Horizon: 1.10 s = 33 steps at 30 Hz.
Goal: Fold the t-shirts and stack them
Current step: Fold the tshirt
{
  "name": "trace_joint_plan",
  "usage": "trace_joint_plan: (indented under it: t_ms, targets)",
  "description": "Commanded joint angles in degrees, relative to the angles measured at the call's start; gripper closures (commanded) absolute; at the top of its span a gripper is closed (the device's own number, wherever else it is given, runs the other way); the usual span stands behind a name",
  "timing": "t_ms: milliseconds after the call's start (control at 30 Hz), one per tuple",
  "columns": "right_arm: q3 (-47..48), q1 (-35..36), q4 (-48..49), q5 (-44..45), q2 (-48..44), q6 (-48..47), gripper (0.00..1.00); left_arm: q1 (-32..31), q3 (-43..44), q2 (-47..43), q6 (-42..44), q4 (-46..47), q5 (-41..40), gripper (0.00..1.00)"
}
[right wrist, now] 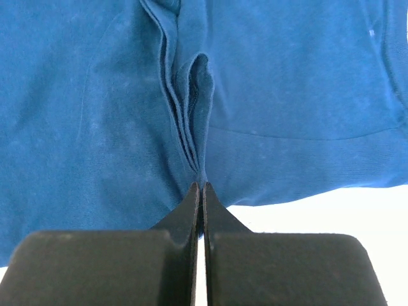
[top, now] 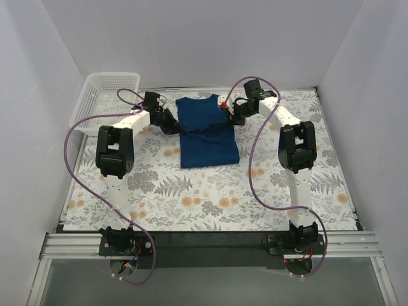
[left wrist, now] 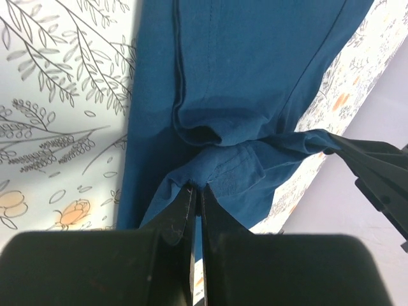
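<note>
From above: reaching inward from both sides over the floral surface [top: 191,197], with the left arm [top: 115,150] and right arm [top: 296,146] bent at raised elbows and forearms angled toward the far middle. Meeting the navy t-shirt [top: 207,137] spread at far centre, left jaws at its left edge, right jaws at its right edge, about sleeve height. Beside the left arm, in the far left corner, a white mesh basket [top: 108,95].

Left wrist: left jaws clenched, pinching a bunched fold of shirt edge just above the surface.

Right wrist: right jaws clenched, grasping a pleated ridge of layered navy cloth.
</note>
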Motion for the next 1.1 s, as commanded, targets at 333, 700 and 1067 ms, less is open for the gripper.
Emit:
trace_joint_plan:
  t_ms: [333,700,1067]
  targets:
    - [5.73,-0.36,3.06,1.42,2.80,5.30,0.67,1.26,5.04,1.91,-0.36,-0.01,1.36,0.82]
    - [-5.07,-0.89,21.79,6.88,-5.54,29.02,0.56,1.96,0.04,-9.06,1.21,5.00,-4.70,0.42]
    - [-30.54,-1.94,20.83,-6.75,-24.42,39.30,0.53,-0.32,-27.01,-30.94,10.01,9.04,-3.12,0.38]
